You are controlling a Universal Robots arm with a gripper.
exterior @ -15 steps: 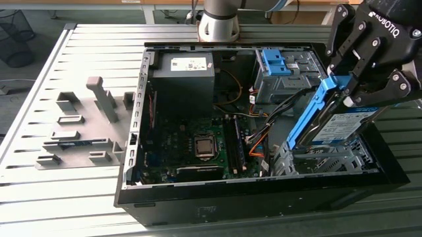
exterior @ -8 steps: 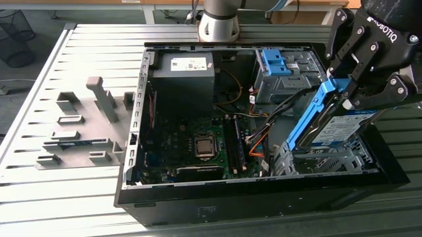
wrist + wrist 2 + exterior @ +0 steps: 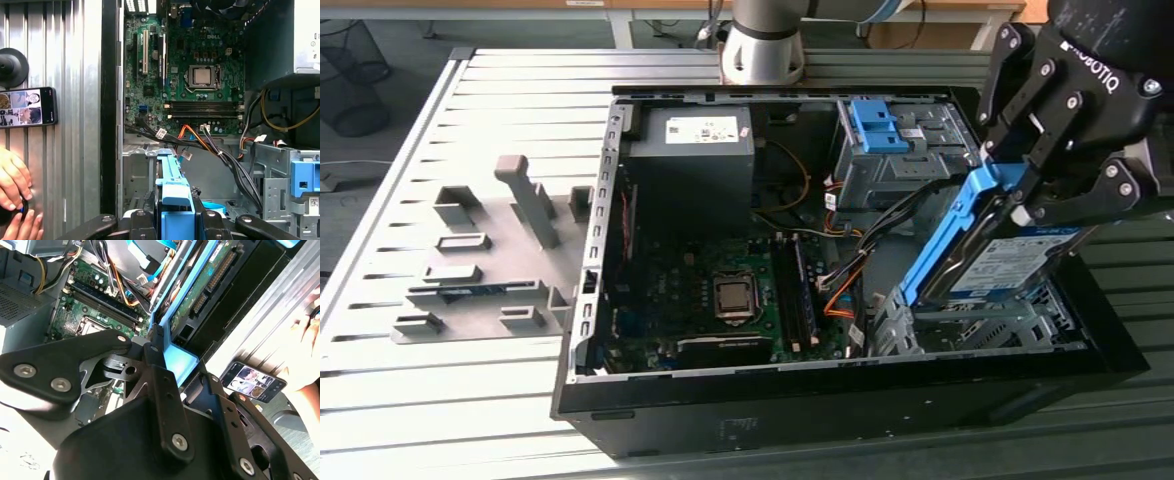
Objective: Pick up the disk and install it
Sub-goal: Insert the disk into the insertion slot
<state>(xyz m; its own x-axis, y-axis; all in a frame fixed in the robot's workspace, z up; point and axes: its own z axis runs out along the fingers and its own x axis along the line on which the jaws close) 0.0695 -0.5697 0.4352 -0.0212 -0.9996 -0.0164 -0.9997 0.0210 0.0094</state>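
Gripper (image 3: 1014, 195) black, two-fingered, closed down onto the upper end of the disk (image 3: 994, 265), its fingers pressing the blue frame from both sides. Disk hangs tilted beneath the gripper, white-and-blue label facing the exterior view's right, lower end at the mouth of the metal drive cage (image 3: 961, 325) in the near corner of the open computer case (image 3: 841, 395); whether it touches the cage cannot be told.

In the second wrist view the fingers (image 3: 160, 375) pinch the blue frame, and the disk (image 3: 200, 295) runs away from them, its green circuit board showing. In the first wrist view the blue frame of the disk (image 3: 175, 200) sits clamped between the finger bases, with the motherboard (image 3: 190, 75) beyond it and orange and black cables (image 3: 200, 140) lying between the two.

Blue plastic bracket (image 3: 874, 125) sits in the far bay of the case, well apart from the gripper. Black power supply box (image 3: 687, 150) with white sticker is across the case from the gripper.

Outside the case, on the ribbed metal table (image 3: 75, 150), a phone (image 3: 27, 106) lies flat; a person's hands (image 3: 15, 200) rest near it.
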